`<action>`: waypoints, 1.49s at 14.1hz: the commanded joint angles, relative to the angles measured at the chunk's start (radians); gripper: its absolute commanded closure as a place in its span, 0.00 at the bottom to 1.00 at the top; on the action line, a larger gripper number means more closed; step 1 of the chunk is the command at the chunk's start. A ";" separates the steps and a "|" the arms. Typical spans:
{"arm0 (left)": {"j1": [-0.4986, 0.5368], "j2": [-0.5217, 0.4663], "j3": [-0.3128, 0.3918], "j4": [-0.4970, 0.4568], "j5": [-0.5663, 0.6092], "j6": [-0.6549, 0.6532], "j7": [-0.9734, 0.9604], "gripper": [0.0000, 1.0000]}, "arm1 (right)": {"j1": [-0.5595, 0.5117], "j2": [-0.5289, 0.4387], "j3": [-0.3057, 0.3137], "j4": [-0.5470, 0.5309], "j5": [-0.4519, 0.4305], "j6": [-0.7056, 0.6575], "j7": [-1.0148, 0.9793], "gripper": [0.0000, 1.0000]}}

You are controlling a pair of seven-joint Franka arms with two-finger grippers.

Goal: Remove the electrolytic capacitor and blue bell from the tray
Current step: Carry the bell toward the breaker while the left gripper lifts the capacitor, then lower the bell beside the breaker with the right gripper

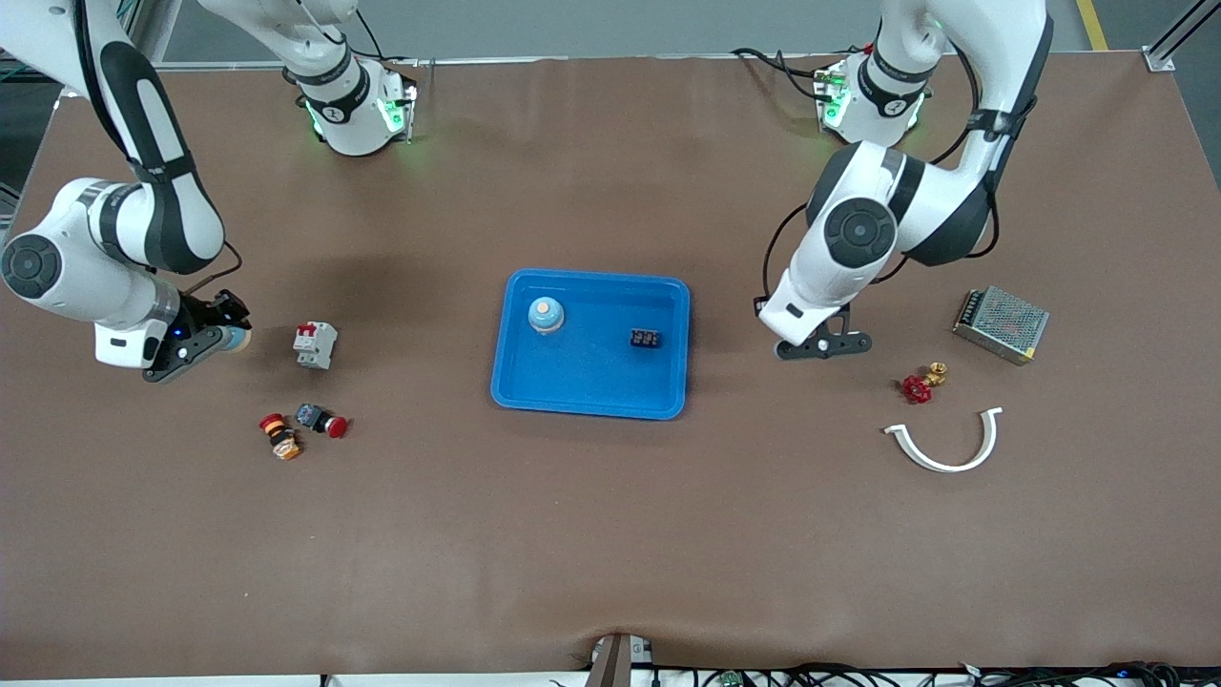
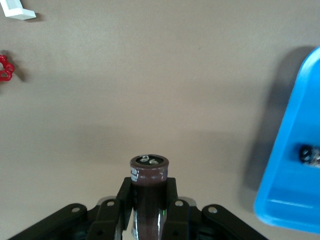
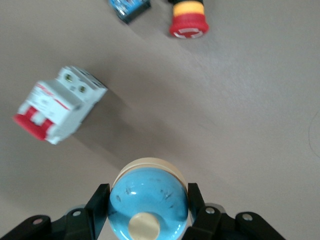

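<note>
A dark brown cylindrical capacitor [image 2: 149,172] stands upright between the fingers of my left gripper [image 2: 149,189], which is shut on it. That left gripper [image 1: 826,344] hangs over bare table between the blue tray [image 1: 587,408] and a red valve [image 1: 918,387]; the front view does not show the capacitor. My right gripper [image 3: 148,200] is shut on a blue dome bell [image 3: 149,196] with a cream base and button. It holds the bell [image 1: 235,339] over the table at the right arm's end, beside a white circuit breaker [image 1: 316,344].
The tray holds a second blue bell [image 1: 546,315] and a small black block [image 1: 646,338]. Two red push buttons [image 1: 322,421] [image 1: 279,436] lie nearer the front camera than the breaker. A metal power supply [image 1: 1001,324] and a white curved strip [image 1: 946,441] lie at the left arm's end.
</note>
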 commanded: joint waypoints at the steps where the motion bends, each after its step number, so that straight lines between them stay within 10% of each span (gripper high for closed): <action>1: 0.027 -0.072 -0.009 -0.111 -0.003 0.060 0.093 1.00 | -0.015 0.024 0.021 -0.054 -0.012 0.112 -0.009 0.67; 7: 0.014 -0.060 -0.013 -0.303 -0.001 0.373 0.187 1.00 | -0.014 0.088 0.023 -0.060 -0.001 0.191 -0.008 0.65; 21: 0.013 0.046 -0.023 -0.322 0.005 0.516 0.228 1.00 | -0.014 0.133 0.026 -0.057 0.005 0.248 0.000 0.54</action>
